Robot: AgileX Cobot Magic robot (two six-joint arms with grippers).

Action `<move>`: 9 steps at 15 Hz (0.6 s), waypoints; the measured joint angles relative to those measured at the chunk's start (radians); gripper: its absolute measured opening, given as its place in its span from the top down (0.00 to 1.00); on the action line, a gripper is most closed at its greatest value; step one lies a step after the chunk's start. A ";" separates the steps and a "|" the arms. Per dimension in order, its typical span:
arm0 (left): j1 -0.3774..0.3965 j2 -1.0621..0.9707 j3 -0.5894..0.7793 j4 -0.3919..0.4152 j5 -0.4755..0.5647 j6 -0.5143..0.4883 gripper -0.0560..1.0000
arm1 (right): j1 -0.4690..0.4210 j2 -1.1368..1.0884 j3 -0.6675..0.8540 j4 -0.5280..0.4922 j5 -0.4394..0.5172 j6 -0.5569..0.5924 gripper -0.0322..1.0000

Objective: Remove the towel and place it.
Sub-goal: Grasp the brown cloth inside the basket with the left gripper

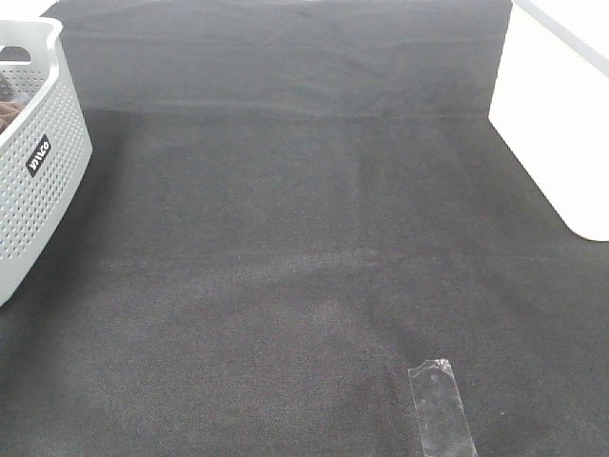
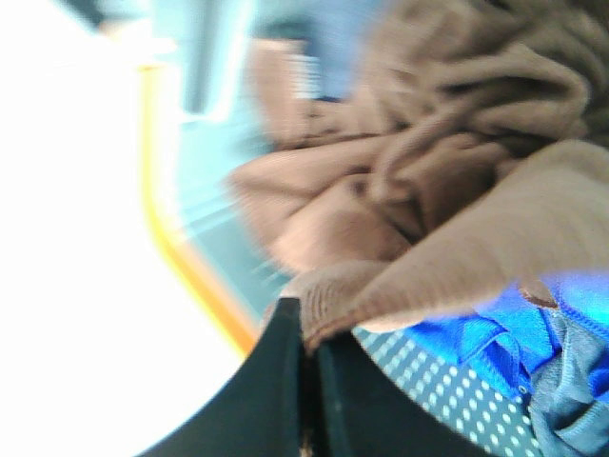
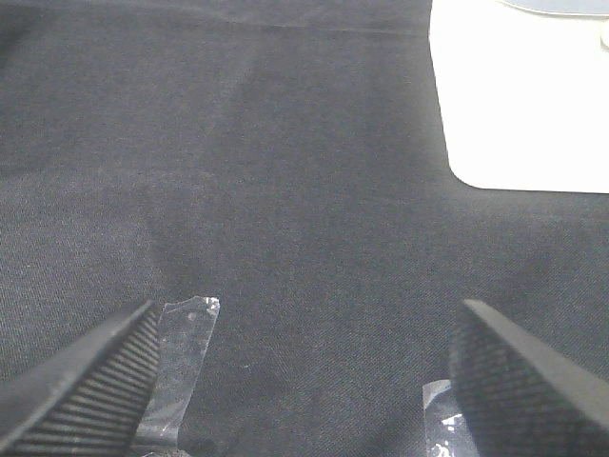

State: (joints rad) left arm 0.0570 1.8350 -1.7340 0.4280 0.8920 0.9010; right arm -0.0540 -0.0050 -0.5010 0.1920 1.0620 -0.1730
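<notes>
The brown terry towel hangs bunched in the left wrist view. My left gripper is shut on a fold of its edge, above the white perforated basket. In the high view only a small brown piece of the towel shows inside the basket at the far left edge. Neither gripper shows in that view. My right gripper is open and empty, well above the black table cloth.
A blue cloth and a grey-blue cloth lie in the basket under the towel. A strip of clear tape is stuck to the black cloth at the front right. A white block stands at the right edge.
</notes>
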 joint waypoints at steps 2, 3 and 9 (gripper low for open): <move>-0.002 -0.111 0.000 -0.054 0.004 -0.043 0.95 | 0.000 0.000 0.000 0.000 0.000 0.000 0.23; -0.008 -0.163 -0.001 -0.082 0.006 -0.051 0.95 | 0.000 0.000 0.000 0.000 0.000 0.000 0.23; -0.164 -0.372 -0.011 -0.094 0.011 -0.094 0.95 | 0.000 0.015 -0.001 0.096 -0.016 -0.032 0.23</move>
State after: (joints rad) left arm -0.1070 1.4630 -1.7450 0.3340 0.9030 0.8070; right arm -0.0540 0.0100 -0.5020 0.2880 1.0460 -0.2050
